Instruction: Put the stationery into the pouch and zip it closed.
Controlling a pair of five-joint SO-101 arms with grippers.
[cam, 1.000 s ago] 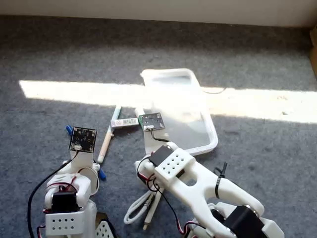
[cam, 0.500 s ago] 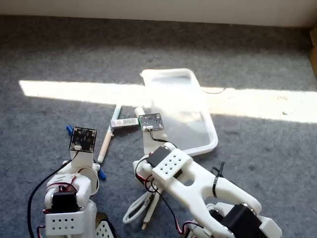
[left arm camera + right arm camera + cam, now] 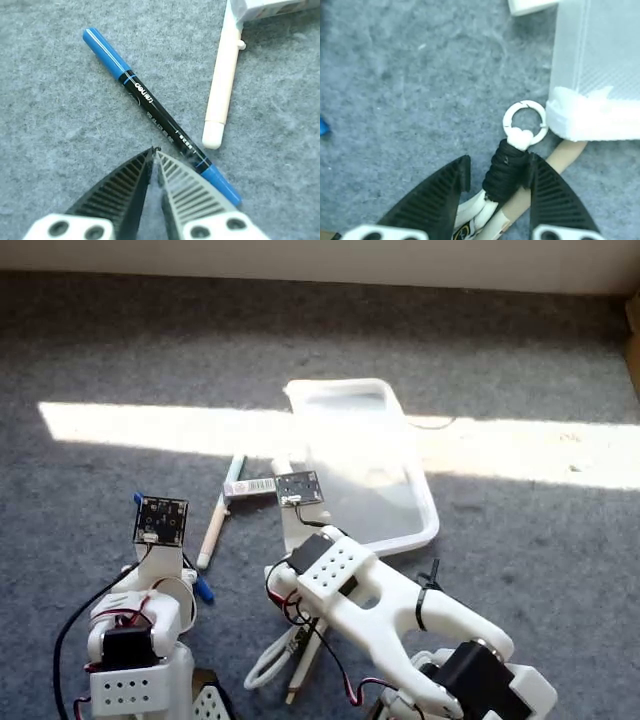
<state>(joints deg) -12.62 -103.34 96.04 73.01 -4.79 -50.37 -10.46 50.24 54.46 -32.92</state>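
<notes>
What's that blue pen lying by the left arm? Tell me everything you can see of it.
The blue pen is slim, with a black barrel carrying white print and a blue section at each end; it looks like plastic. It lies flat on the grey carpet. The left end effector, fingers shut, hangs right beside the barrel, with one finger overlapping the pen's nearer end; whether it touches is unclear. A cream pen lies close by, its rounded end near the barrel but apart from it.
</notes>
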